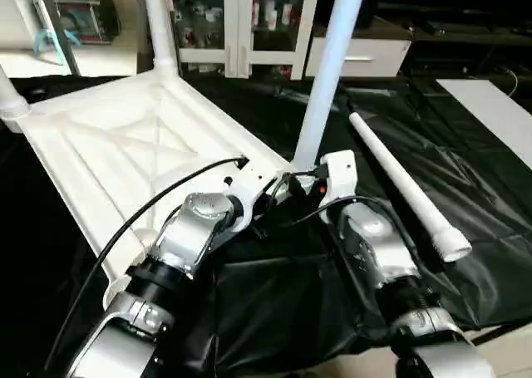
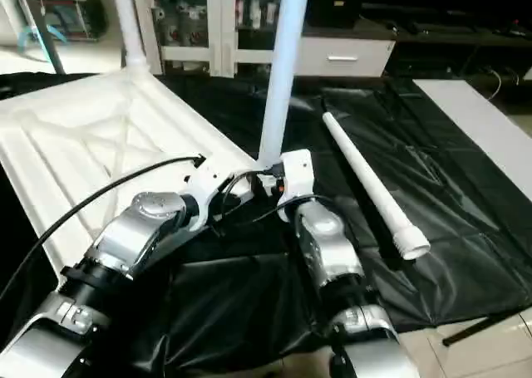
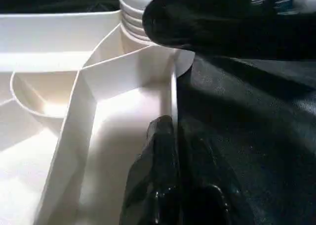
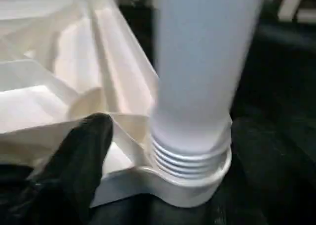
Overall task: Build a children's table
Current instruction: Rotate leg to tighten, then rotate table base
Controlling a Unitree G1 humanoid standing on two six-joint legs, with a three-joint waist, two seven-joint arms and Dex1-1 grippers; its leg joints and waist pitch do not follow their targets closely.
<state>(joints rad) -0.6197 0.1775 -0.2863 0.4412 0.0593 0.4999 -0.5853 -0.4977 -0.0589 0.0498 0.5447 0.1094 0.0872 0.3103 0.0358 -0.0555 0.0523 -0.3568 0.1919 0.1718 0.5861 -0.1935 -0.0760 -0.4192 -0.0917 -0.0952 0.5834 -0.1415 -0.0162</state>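
Leg standing in the tabletop's near corner socket

The white ribbed plastic tabletop (image 1: 125, 145) is lying underside-up on black sheeting; a white tapered tube leg (image 1: 328, 71) is rising upright from its near corner, just ahead of the right gripper (image 1: 320, 174), whose jaws I cannot tell. The left gripper (image 3: 160, 151), fingers together, is resting on the tabletop's rim beside that corner.

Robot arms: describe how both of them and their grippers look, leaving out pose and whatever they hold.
Both forearms are silver metal with black ribbed collars near the wrists. The left arm has a round silver joint cap and a thin black cable looping along it. The right arm carries a white wrist block with black cables. The left gripper has glossy black fingers.
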